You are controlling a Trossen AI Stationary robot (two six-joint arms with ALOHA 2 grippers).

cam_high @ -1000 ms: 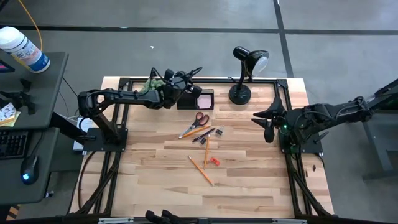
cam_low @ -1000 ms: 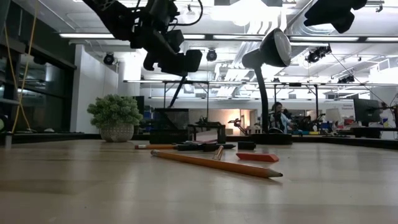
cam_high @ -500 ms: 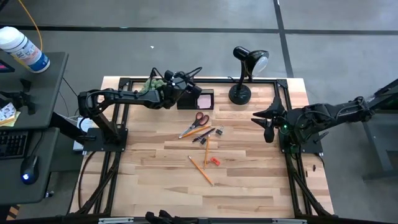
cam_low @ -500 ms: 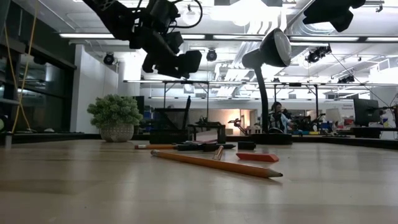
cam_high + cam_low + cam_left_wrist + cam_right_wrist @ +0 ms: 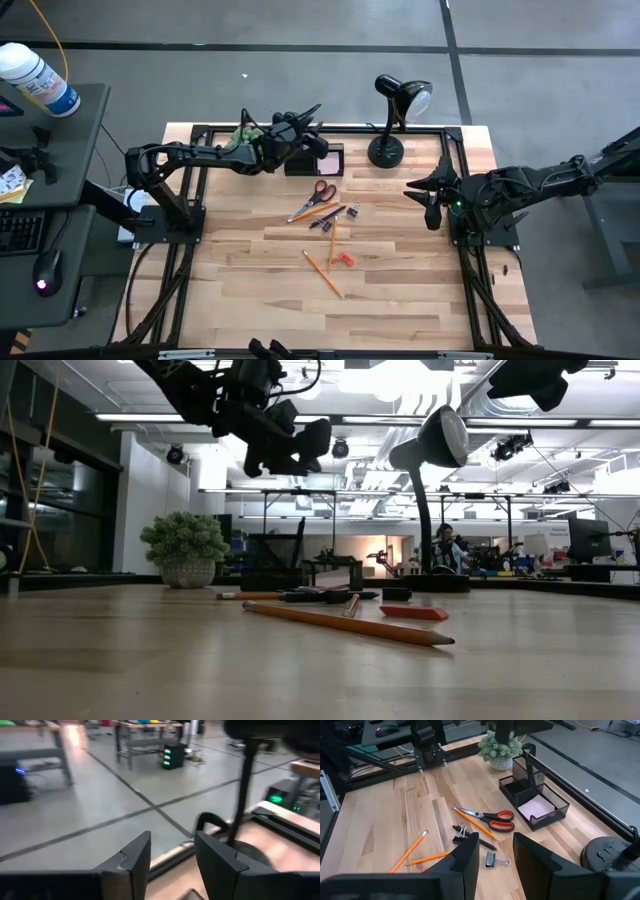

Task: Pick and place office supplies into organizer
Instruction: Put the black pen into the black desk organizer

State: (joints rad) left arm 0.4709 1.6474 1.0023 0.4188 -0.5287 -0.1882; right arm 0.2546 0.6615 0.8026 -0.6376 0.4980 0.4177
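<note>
The black mesh organizer (image 5: pixel 312 161) stands at the table's far side with the pink sticky-note pad (image 5: pixel 536 808) in its low compartment. A dark pen (image 5: pixel 300 538) stands upright in its tall compartment. My left gripper (image 5: pixel 172 845) hovers open above the organizer (image 5: pixel 272 563), nothing between its fingers. On the table lie the orange-handled scissors (image 5: pixel 319 192), pencils (image 5: pixel 322 272), a red eraser (image 5: pixel 345 259), a pen (image 5: pixel 470 840) and clips (image 5: pixel 495 861). My right gripper (image 5: pixel 495 845) waits open and empty, raised at the table's right edge (image 5: pixel 428 196).
A black desk lamp (image 5: pixel 395 112) stands right of the organizer, its round base (image 5: pixel 610 852) near my right gripper. A green spiky plant (image 5: pixel 501 747) sits left of the organizer, under my left arm. Bare wood lies toward the near edge.
My left gripper has opened and rolled at the wrist while staying above the organizer. The dark pen that hung slanting from it has dropped into the tall compartment and now stands there.
</note>
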